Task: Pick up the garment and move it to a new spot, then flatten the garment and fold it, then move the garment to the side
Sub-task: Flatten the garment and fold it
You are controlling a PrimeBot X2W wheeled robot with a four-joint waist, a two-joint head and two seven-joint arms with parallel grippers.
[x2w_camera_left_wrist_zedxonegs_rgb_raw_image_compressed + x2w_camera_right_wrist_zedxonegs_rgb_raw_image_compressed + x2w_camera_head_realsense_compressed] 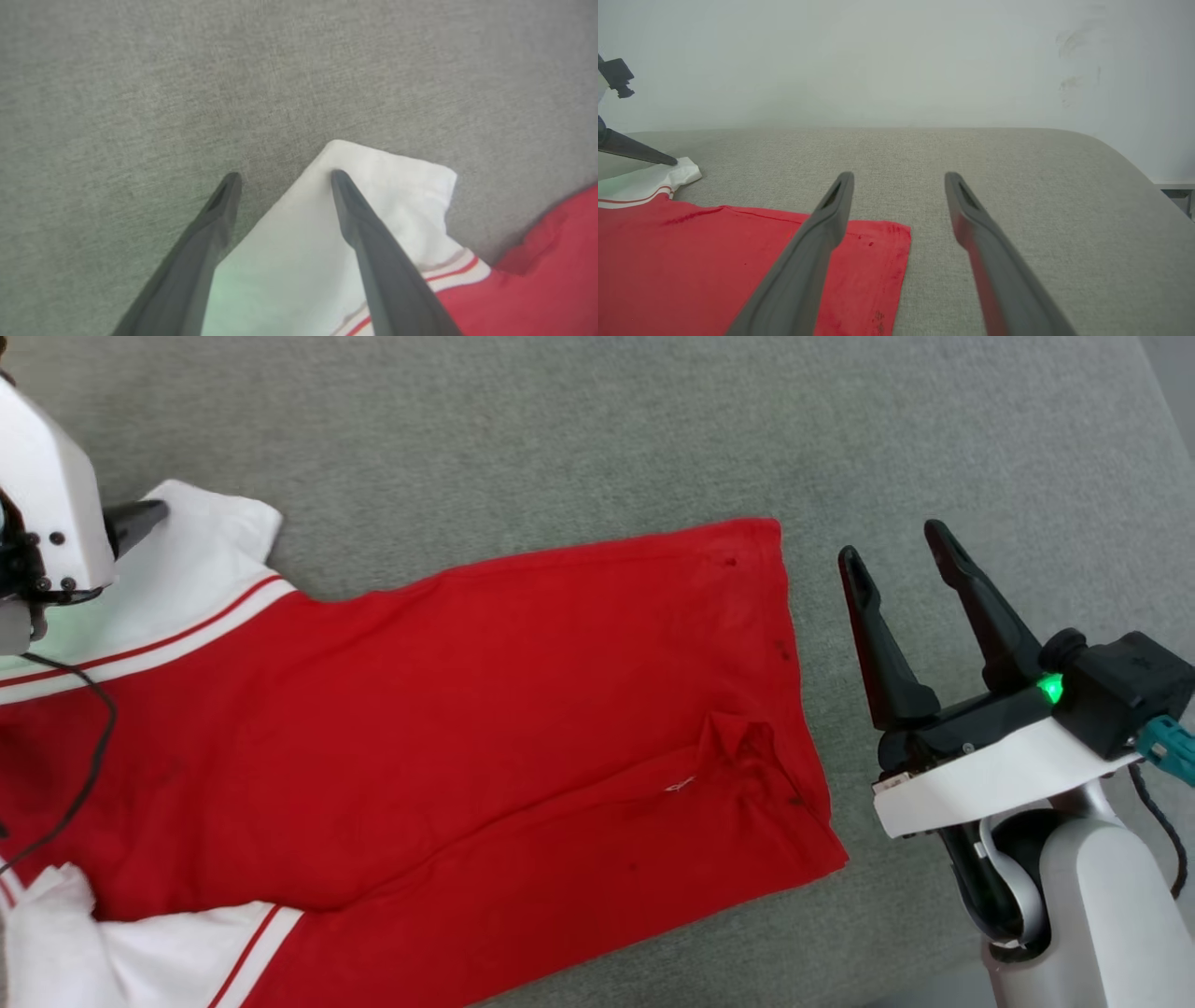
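Garment (467, 728) on the surface (560, 429), right claw (892, 541) just right of it

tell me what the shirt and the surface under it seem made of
Garment: soft matte knit, likely cotton or polyester jersey; it creases softly and has stitched hems. Surface: grey woven upholstery-like fabric, matte; a fine heathered weave shows in the left wrist view.

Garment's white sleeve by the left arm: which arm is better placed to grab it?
Left. The left gripper, open, straddles that sleeve at its edge, one finger over the cloth. The right gripper hangs open beyond the garment, over grey surface.
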